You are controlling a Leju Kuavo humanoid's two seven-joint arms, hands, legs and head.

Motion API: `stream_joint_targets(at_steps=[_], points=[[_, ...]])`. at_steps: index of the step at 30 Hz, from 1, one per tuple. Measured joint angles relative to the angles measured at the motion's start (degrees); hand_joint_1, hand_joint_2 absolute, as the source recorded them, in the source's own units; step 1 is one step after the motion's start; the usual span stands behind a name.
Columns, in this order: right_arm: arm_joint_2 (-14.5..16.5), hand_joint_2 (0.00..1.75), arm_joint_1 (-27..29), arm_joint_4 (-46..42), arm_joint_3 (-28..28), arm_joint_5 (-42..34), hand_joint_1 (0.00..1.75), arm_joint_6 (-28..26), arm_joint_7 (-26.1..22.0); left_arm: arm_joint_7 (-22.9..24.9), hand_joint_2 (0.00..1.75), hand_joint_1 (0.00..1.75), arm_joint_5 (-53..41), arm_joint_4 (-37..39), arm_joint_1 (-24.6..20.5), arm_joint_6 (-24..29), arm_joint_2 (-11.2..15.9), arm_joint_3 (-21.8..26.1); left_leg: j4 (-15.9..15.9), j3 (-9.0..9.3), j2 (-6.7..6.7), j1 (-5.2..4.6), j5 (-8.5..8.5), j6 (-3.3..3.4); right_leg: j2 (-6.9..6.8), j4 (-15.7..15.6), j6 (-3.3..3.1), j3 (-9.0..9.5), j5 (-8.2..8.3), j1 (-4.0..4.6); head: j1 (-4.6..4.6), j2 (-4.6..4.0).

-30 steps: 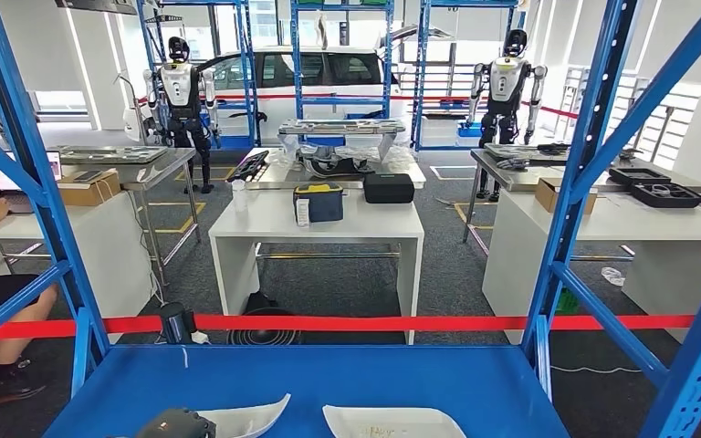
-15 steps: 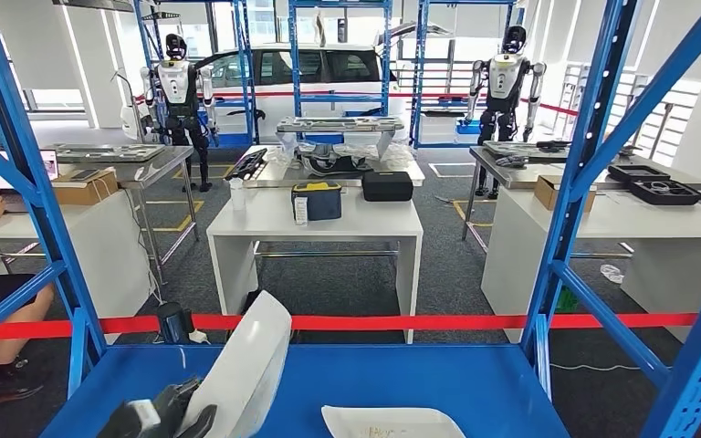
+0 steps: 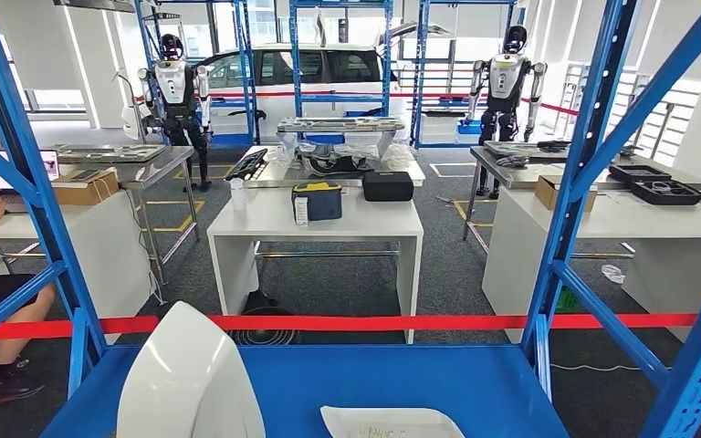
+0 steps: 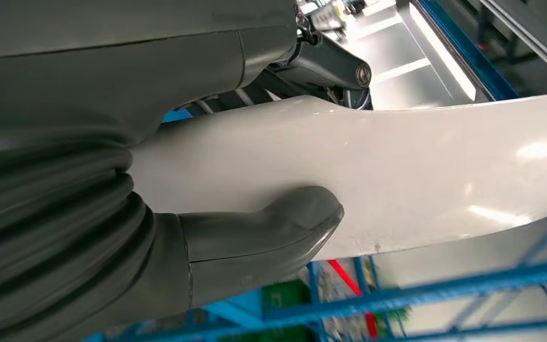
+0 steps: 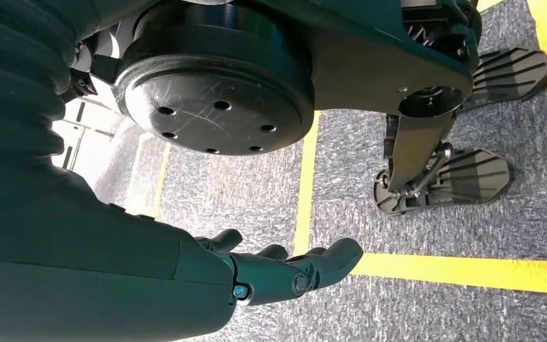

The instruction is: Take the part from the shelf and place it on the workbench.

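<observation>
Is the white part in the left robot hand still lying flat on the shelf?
No, lifted and on end: the white part rises over the blue shelf, with the left robot hand gripping it.

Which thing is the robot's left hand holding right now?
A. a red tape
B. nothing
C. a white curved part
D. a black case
C: the left wrist view shows the left hand with its thumb pressed on the white curved part, which stands lifted above the blue shelf.

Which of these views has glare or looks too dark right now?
Left wrist view: bright highlights glare on the white part held by the left hand. Right wrist view: the right hand is dark and underexposed. Head view: evenly lit and sharp.
</observation>
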Motion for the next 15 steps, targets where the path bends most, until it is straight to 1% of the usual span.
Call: stream_joint_targets(at_steps=[2, 4, 5, 6, 7, 8, 9, 10, 11, 12, 13, 14, 15], points=[[0.04, 1.75, 0.05, 0.01, -0.01, -0.23, 0.0, 0.08, -0.33, 0.63, 1.75, 1.75, 3.13, -1.76, 1.23, -2.22, -0.46, 0.32, 0.16, 0.07, 0.02, -0.21, -0.26, 0.4, -0.01, -0.13, 0.35, 0.16, -0.01, -0.14, 0.0, 0.0], [0.09, 1.75, 0.11, 0.01, -0.03, -0.4, 0.0, 0.1, -0.71, 1.28, 1.75, 1.75, 5.8, -3.78, 2.39, -3.15, -1.11, 0.64, -0.27, 0.36, 0.09, 0.08, 0.03, 0.72, -0.03, -0.01, 0.65, 0.39, -0.16, -0.11, 0.0, 0.0], [0.11, 1.75, 0.11, 0.0, -0.04, -0.5, 0.0, 0.08, -0.8, 1.52, 1.75, 1.75, 6.54, -4.62, 2.8, -3.3, -1.44, 0.72, -0.63, 0.52, 0.16, 0.3, 0.29, 0.87, -0.09, 0.68, 0.81, 0.22, -0.82, -0.06, 0.02, 0.0], [0.16, 1.75, 0.1, 0.0, -0.04, -0.61, 0.0, 0.02, -0.84, 1.73, 1.75, 1.75, 7.07, -5.35, 3.16, -3.39, -1.72, 0.76, -0.99, 0.64, 0.26, 0.53, 0.49, 1.01, -0.15, 2.3, 0.97, -0.38, -2.16, -0.04, 0.05, 0.0], [0.21, 1.75, 0.1, 0.0, -0.04, -0.7, 0.0, -0.03, -0.84, 1.88, 1.75, 1.75, 7.34, -5.87, 3.51, -3.44, -1.93, 0.79, -1.19, 0.68, 0.39, 0.66, 0.61, 1.09, -0.21, 5.14, 1.15, -1.55, -4.14, -0.15, 0.08, 0.0], [0.26, 1.75, 0.12, 0.01, -0.04, -0.77, 0.0, -0.08, -0.84, 1.98, 1.75, 1.75, 7.45, -6.23, 3.87, -3.47, -2.07, 0.81, -1.2, 0.61, 0.49, 0.7, 0.65, 1.14, -0.24, 8.67, 1.36, -3.12, -6.3, -0.28, 0.11, 0.0], [0.31, 1.75, 0.17, 0.01, -0.04, -0.81, 0.0, -0.11, -0.84, 2.06, 1.75, 1.75, 7.53, -6.51, 4.26, -3.49, -2.19, 0.82, -1.11, 0.43, 0.61, 0.73, 0.68, 1.1, -0.25, 12.42, 1.59, -4.76, -8.07, -0.5, 0.12, 0.0], [0.32, 1.75, 0.24, 0.01, -0.04, -0.84, 0.0, -0.11, -0.83, 2.13, 1.75, 1.75, 7.57, -6.69, 4.61, -3.5, -2.32, 0.83, -0.97, 0.21, 0.69, 0.78, 0.74, 1.01, -0.27, 15.16, 1.82, -5.92, -9.0, -0.72, 0.12, 0.0], [0.32, 1.75, 0.3, 0.0, -0.04, -0.87, 0.0, -0.11, -0.8, 2.17, 1.75, 1.75, 7.58, -6.81, 4.91, -3.5, -2.43, 0.84, -0.77, -0.1, 0.74, 0.9, 0.84, 0.86, -0.29, 15.85, 2.05, -6.12, -8.67, -0.95, 0.13, 0.0], [0.32, 1.75, 0.34, 0.0, -0.04, -0.91, 0.0, -0.1, -0.76, 2.2, 1.75, 1.75, 7.53, -6.9, 5.18, -3.5, -2.51, 0.87, -0.5, -0.5, 0.76, 1.1, 0.98, 0.61, -0.33, 14.2, 2.33, -5.15, -7.32, -1.21, 0.13, 0.0], [0.32, 1.75, 0.34, 0.0, -0.04, -0.96, 0.0, -0.1, -0.68, 2.21, 1.75, 1.75, 7.35, -6.98, 5.41, -3.5, -2.56, 0.92, -0.15, -0.94, 0.75, 1.35, 1.14, 0.29, -0.39, 10.33, 2.65, -3.03, -5.43, -1.51, 0.13, 0.0], [0.43, 1.75, 0.31, -0.01, -0.04, -1.04, 0.0, -0.1, -0.59, 2.21, 1.75, 1.75, 7.09, -7.11, 5.69, -3.5, -2.6, 1.01, 0.15, -1.32, 0.69, 1.56, 1.35, -0.15, -0.43, 6.62, 2.84, -1.01, -3.92, -1.63, 0.15, 0.01], [0.55, 1.75, 0.3, -0.02, -0.06, -1.14, 0.0, -0.11, -0.54, 2.19, 1.75, 1.75, 6.8, -7.28, 5.95, -3.5, -2.64, 1.1, 0.45, -1.59, 0.63, 1.68, 1.53, -0.66, -0.36, 3.82, 2.75, 0.41, -2.59, -1.62, 0.18, 0.01]])
